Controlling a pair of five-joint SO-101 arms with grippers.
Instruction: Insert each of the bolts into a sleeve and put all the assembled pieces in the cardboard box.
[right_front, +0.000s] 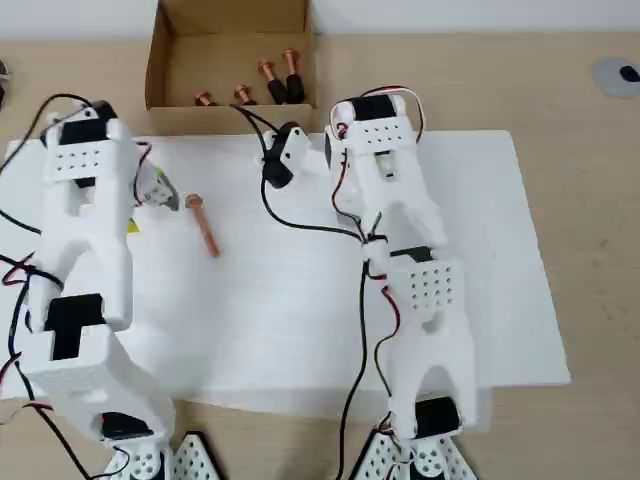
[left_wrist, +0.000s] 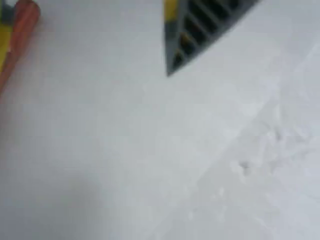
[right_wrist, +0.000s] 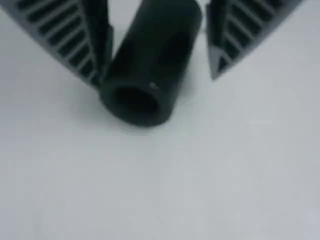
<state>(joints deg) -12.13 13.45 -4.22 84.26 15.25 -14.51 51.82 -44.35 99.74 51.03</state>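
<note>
Found one bare bolt (right_front: 203, 226) flat on the white mat (right_front: 300, 330), at ten o'clock from its middle, head just beside the left gripper (right_front: 160, 192), fingers apart. Saw the right gripper (right_wrist: 156, 77) at twelve o'clock, fingers spread around a black sleeve (right_wrist: 150, 57) (one touching, one clear). Counted four assembled pieces (right_front: 272, 82) inside the cardboard box (right_front: 160, 60).

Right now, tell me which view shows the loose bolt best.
The high view: the bolt lies whole on the white mat, head to tip, in the open. The left wrist view catches an orange end of it at its edge.
</note>
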